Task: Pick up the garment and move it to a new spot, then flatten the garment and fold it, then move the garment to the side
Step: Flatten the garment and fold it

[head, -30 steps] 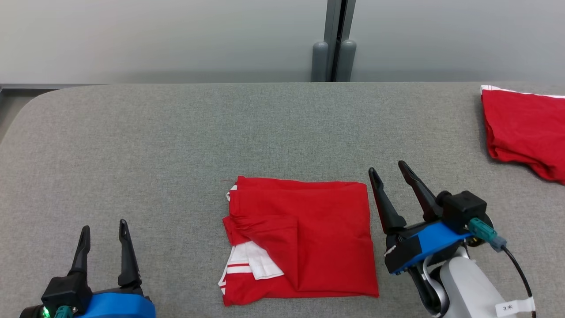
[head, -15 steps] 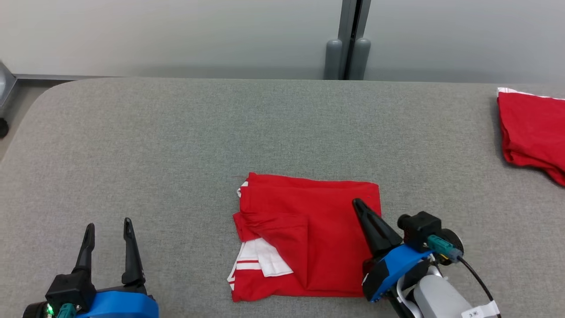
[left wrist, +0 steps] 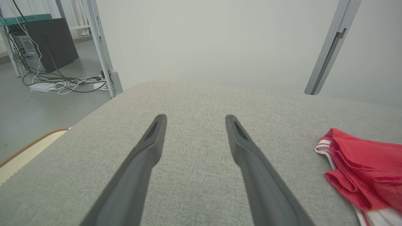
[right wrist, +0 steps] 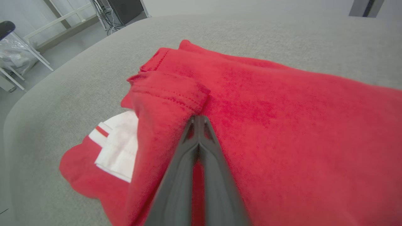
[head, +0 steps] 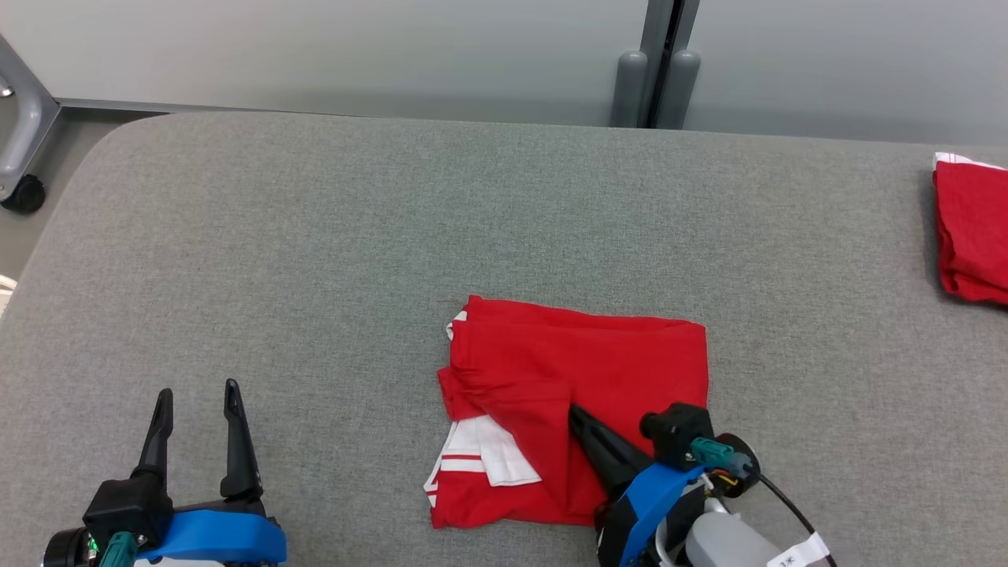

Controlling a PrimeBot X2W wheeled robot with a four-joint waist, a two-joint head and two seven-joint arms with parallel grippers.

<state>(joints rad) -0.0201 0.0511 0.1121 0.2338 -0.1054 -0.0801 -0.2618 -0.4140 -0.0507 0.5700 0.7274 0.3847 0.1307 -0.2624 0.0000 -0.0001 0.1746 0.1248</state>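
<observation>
As seen from the head camera, the folded red garment (head: 598, 370) lay on the grey padded table (head: 315, 236), close to the near edge and a little right of centre, with a white striped panel (head: 480, 457) showing at its near-left corner. Over the garment's near-right part lay the right gripper (head: 576, 411), its two fingers pressed together and pointing far-left toward a fold. At the near left sat the left gripper (head: 198, 391), well apart from the garment, fingers spread wide over bare table. A second red cloth (head: 972, 236) lay at the far right edge. Left wrist view: both fingers splayed above the grey surface, the garment's left edge off to the right. Right wrist view: fingers closed together, tips touching the cloth just beside a stitched hem; whether any cloth was pinched, could not tell.
</observation>
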